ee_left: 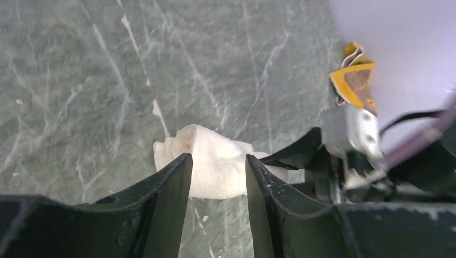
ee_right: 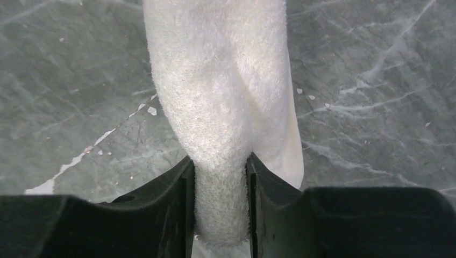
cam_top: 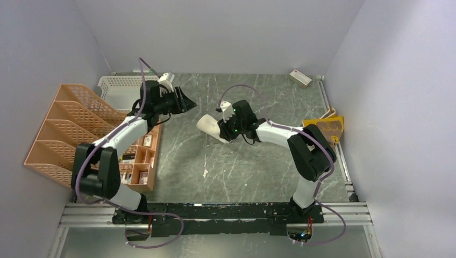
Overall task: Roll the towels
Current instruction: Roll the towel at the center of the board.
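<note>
An off-white towel (cam_top: 208, 127), rolled into a short fat roll, lies in the middle of the table. My right gripper (cam_top: 222, 130) is shut on one end of it. In the right wrist view the roll (ee_right: 220, 80) runs away from the gripper (ee_right: 220, 161), squeezed between the two fingers. My left gripper (cam_top: 185, 104) hangs above the table to the left of the roll, open with nothing between its fingers; in its own view (ee_left: 218, 157) the roll (ee_left: 209, 161) shows through the gap, farther off. A yellow-rimmed thing with a brown middle leans at the right edge (ee_left: 355, 80).
A peach file rack (cam_top: 59, 129) and a compartment tray (cam_top: 141, 161) stand at the left, with a white basket (cam_top: 115, 86) behind them. A small white-and-red box (cam_top: 300, 78) lies at the back right. Walls close in both sides.
</note>
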Robot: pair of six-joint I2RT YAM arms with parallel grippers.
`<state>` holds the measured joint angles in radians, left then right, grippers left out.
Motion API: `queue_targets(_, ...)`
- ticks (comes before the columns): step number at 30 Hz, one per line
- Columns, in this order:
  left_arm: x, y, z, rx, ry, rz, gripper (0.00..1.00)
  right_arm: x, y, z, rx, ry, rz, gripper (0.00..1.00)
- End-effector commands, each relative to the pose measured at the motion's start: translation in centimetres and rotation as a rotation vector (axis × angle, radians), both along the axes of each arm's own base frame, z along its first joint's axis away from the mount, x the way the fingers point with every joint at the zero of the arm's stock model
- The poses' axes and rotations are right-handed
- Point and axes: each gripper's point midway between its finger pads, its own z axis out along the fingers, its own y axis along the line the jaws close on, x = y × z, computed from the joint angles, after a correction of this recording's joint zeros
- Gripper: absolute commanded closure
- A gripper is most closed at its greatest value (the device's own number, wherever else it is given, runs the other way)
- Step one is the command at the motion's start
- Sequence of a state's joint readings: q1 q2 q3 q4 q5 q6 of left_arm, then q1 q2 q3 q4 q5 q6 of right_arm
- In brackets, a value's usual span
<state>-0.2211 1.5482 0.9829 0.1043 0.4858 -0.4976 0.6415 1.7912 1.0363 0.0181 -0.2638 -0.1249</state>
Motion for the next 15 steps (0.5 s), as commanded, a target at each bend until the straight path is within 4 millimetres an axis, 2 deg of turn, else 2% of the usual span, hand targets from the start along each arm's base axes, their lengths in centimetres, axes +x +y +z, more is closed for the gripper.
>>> queue_targets(1, -1.7, 0.3, 1.7, -0.014, -0.014, 0.027, 0.47, -0.7, 0.8, 1.9, 0.206, 0.167, 0.031, 0.68)
queue_targets(3, -2.9, 0.4, 1.0, -0.034, 0.003, 0.033, 0.45, -0.6, 0.8, 2.3, 0.274, 0.235, 0.034, 0.68)
queue_targets(5, -4.5, 0.3, -0.5, -0.054, 0.036, 0.030, 0.37, -0.3, 0.6, 2.9, 0.358, 0.300, 0.031, 0.67)
queue_targets(6, -5.2, 0.2, -1.1, -0.058, 0.048, 0.028, 0.23, 0.1, 0.3, 3.3, 0.407, 0.328, 0.021, 0.67)
queue_targets(7, -5.7, 0.1, -1.8, -0.056, 0.062, 0.035, 0.18, 0.3, 0.0, 3.5, 0.454, 0.361, 0.015, 0.67)
queue_targets(9, -6.7, -0.3, -2.8, -0.069, 0.081, 0.044, 0.02, 0.6, -0.5, 3.8, 0.536, 0.432, 0.005, 0.67)
queue_targets(12, -7.3, -1.4, -3.8, -0.104, 0.099, 0.068, 0.00, 1.2, -1.0, 3.8, 0.625, 0.516, -0.021, 0.66)
queue_targets(15, -6.9, -2.8, -4.5, -0.118, 0.110, 0.083, 0.00, 1.6, -1.0, 3.0, 0.619, 0.558, -0.051, 0.66)
